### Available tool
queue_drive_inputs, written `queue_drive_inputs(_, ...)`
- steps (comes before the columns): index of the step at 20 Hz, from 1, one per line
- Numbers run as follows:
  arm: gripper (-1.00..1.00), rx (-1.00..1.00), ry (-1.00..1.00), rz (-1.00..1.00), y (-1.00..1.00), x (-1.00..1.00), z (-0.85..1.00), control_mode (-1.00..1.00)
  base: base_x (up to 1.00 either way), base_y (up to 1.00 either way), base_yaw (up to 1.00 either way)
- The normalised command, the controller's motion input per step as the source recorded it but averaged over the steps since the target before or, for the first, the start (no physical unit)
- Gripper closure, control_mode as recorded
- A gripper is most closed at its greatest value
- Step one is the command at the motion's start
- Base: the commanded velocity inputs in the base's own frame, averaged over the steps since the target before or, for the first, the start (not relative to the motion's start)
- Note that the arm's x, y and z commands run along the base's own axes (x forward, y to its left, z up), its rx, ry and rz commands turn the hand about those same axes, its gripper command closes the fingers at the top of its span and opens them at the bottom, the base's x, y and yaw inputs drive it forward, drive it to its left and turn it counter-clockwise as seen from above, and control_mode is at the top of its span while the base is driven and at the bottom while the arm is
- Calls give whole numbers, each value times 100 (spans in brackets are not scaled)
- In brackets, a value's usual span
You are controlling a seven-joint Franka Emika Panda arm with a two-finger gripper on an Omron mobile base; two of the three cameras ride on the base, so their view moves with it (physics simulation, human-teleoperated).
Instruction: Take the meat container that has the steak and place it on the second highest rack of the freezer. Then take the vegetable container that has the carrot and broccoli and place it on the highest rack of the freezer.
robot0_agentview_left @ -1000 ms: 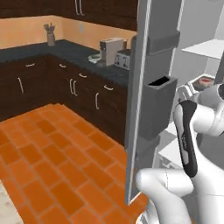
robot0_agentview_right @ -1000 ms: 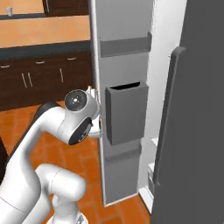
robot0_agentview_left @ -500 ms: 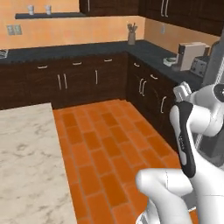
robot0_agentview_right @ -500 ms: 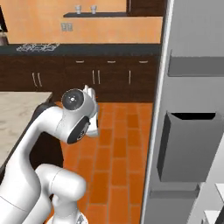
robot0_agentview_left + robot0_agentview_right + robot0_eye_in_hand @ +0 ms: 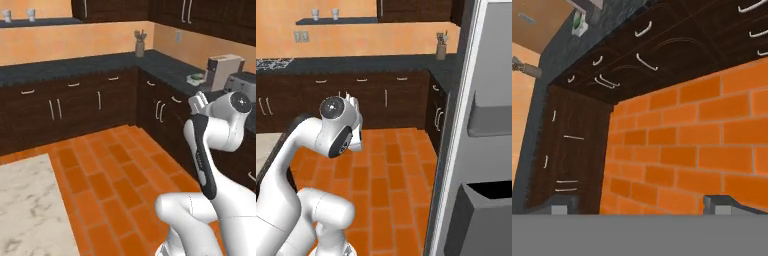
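From the left base view, a corner of dark wood cabinets (image 5: 95, 102) with thin pale handles is seen under a dark speckled counter (image 5: 75, 65), above an orange brick-pattern floor (image 5: 115, 185). A veined marble slab (image 5: 27, 210) lies at the lower left, and a boxy coffee machine (image 5: 225, 70) stands on the counter to the right, behind the glossy white arm (image 5: 210, 145).

From the right base view, the freezer (image 5: 491, 100) door is met edge-on at the right: flat grey, with dark grey bins (image 5: 481, 215). Two cups rest on a wall shelf (image 5: 336, 21).

Through the hand view, the gripper (image 5: 643, 205) is shown with its dark tips set wide apart, nothing between them, over floor and cabinets.
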Motion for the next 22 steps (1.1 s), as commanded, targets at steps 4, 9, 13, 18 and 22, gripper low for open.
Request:
queue_drive_inputs(4,-100,0,0,0,0,0,0,100,100,13,-46)
queue_drive_inputs(9,-100,0,0,0,0,0,0,100,100,14,-44)
queue_drive_inputs(13,-100,0,0,0,0,0,0,100,100,19,-42)
queue_drive_inputs(18,-100,0,0,0,0,0,0,100,100,32,-42)
queue_drive_inputs(22,-100,0,0,0,0,0,0,100,100,30,-42)
